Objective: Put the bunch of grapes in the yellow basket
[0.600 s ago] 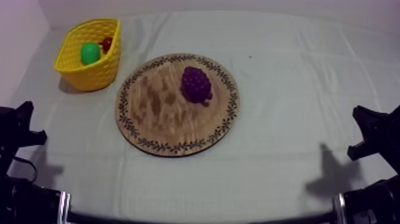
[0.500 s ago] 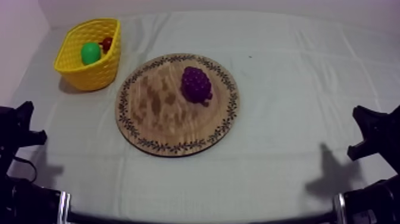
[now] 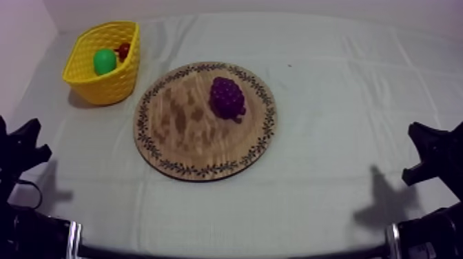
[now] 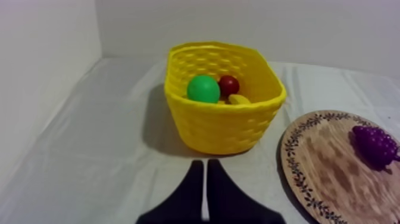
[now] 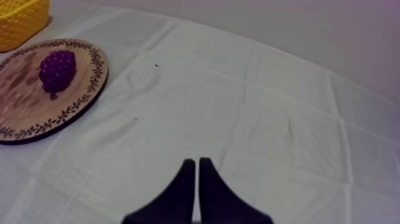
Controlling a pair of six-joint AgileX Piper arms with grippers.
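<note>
My left gripper (image 4: 205, 162) and right gripper (image 5: 197, 159) are pressed together, empty; the left should spread wide over the grapes (image 3: 227, 98) at the board's (image 3: 172, 148) two o'clock.

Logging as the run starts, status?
Left gripper shut, right gripper shut, left starting to move, right at rest. Bunch of grapes on wooden board, untouched. Nothing between it and yellow basket.

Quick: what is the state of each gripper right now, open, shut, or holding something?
Left gripper: shut, holding nothing, fingers together in front of the yellow basket.
Right gripper: shut, holding nothing, over bare cloth.
</note>
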